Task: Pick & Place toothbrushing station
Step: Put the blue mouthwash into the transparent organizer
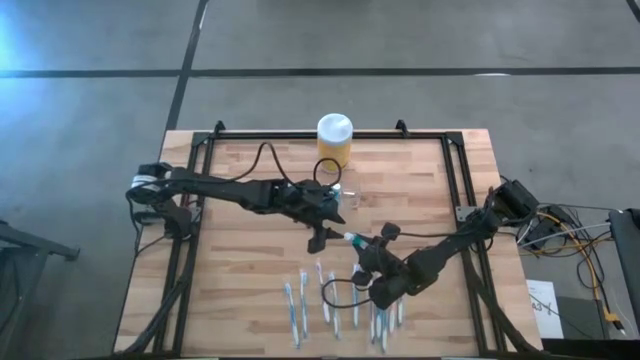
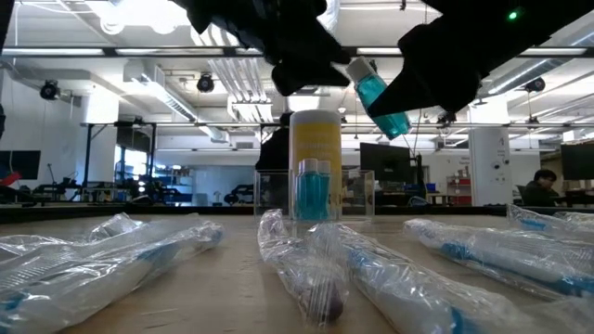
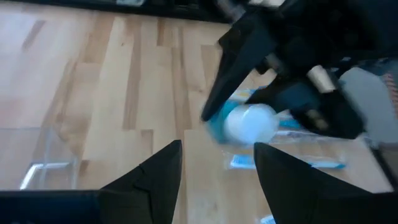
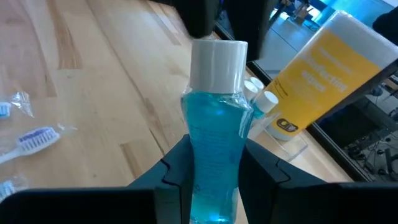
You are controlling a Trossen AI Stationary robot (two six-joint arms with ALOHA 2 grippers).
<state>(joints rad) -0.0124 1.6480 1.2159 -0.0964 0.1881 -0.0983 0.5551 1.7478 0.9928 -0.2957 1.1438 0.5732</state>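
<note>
I grip a blue mouthwash bottle (image 4: 214,155) in my right fingers (image 4: 214,177), lifted off the tabletop (image 1: 240,250) for handover. My left fingers (image 3: 217,162) wait spread just before its cap; beyond them sits the toothbrushing station (image 2: 316,193).

Both arms are showing dark, matte, jointed links with black cables looping along them; the left claw (image 1: 322,232) and right claw (image 1: 362,243) are ending in dark, wedge-shaped fingers.

Left end effector (image 1: 322,238) fingers spread, facing right end effector (image 1: 362,243), fingers clamped, both mid-table.
</note>
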